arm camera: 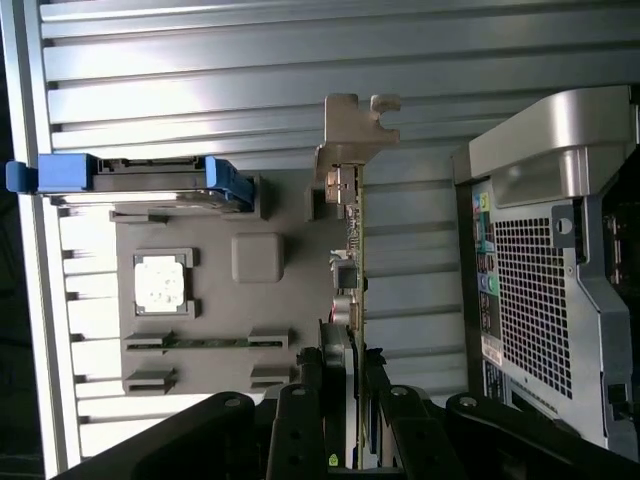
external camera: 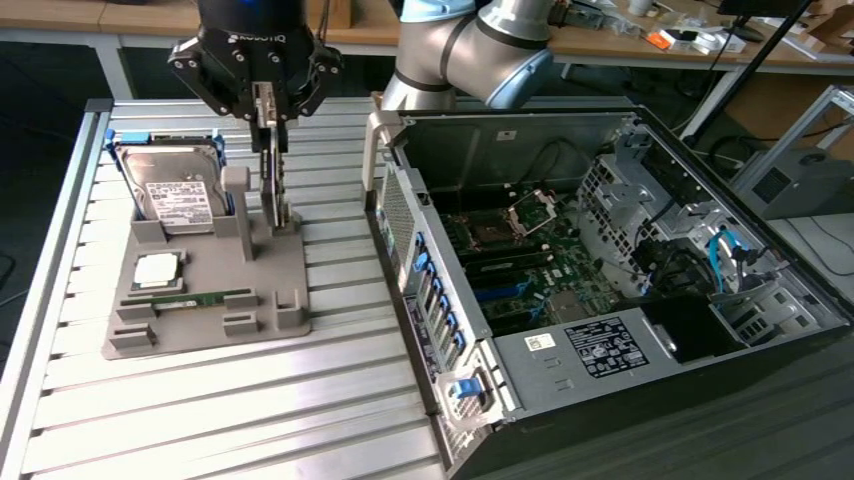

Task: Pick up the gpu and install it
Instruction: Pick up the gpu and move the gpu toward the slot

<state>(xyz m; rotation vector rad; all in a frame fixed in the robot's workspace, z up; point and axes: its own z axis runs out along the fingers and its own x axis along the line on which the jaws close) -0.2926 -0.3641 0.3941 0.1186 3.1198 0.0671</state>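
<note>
The gpu is a thin dark card standing on edge over the grey holder on the slatted table. Its lower end is at the holder's upright slot, and whether it still rests there I cannot tell. My gripper comes down from above and is shut on the card's upper edge. In the wrist view the gpu appears edge-on with its silver bracket at the far end. My gripper has one black finger on each side of the card.
The holder also carries a hard drive in a blue frame, a square processor and a narrow green memory stick. The open computer case lies to the exterior view's right, with its perforated rear panel close to the card.
</note>
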